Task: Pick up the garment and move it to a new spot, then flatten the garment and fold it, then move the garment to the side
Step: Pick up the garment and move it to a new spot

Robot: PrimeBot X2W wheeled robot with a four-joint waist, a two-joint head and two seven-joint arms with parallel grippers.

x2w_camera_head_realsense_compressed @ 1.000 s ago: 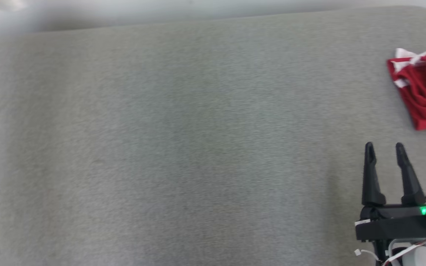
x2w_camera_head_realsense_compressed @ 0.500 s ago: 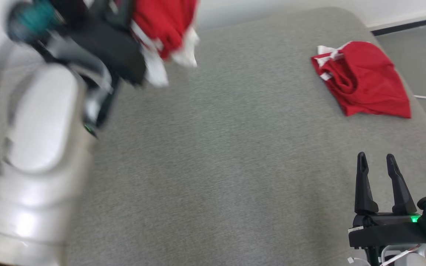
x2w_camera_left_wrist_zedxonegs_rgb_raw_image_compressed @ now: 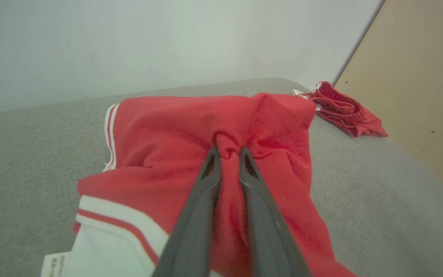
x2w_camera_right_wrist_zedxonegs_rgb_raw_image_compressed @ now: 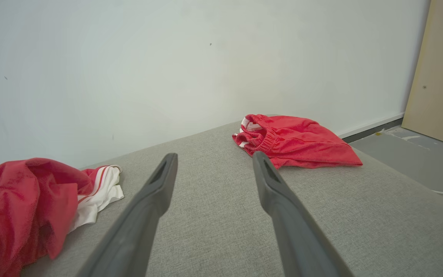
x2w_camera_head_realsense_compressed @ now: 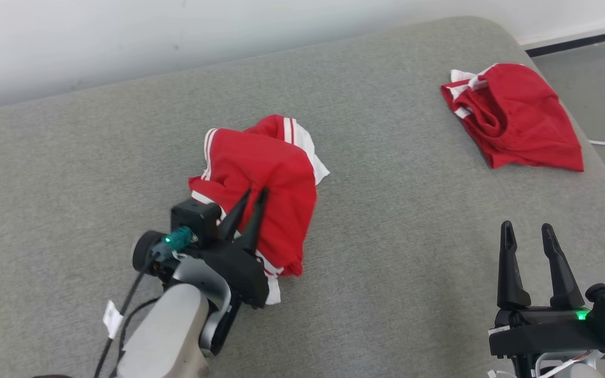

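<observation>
Crumpled red shorts with white side stripes (x2w_camera_head_realsense_compressed: 273, 163) lie on the grey fabric surface (x2w_camera_head_realsense_compressed: 397, 252), pinched in the left gripper's (x2w_camera_head_realsense_compressed: 256, 192) narrow jaws. The right gripper's (x2w_camera_head_realsense_compressed: 525, 227) jaws stand wide and empty. Release, flattening, folding and moving aside look still to do.

Can't see the inner faces of the left pincer (x2w_camera_left_wrist_zedxonegs_rgb_raw_image_compressed: 228, 151) from the left wrist — covered by the fold of red garment (x2w_camera_left_wrist_zedxonegs_rgb_raw_image_compressed: 167, 127) nipped between them. Can't read the white label (x2w_camera_left_wrist_zedxonegs_rgb_raw_image_compressed: 57, 264) at 7 o'clock there: print too small, and clipped by the bottom edge. In the head view, can't see the garment's near hem under that pincer's housing, nor the left forearm (x2w_camera_head_realsense_compressed: 163, 336) past the bottom edge at 7 o'clock. Same at 5 o'clock with the base of the right pincer (x2w_camera_head_realsense_compressed: 525, 227). From the right wrist, loses the garment's left part past the frame edge at 8 o'clock.
</observation>
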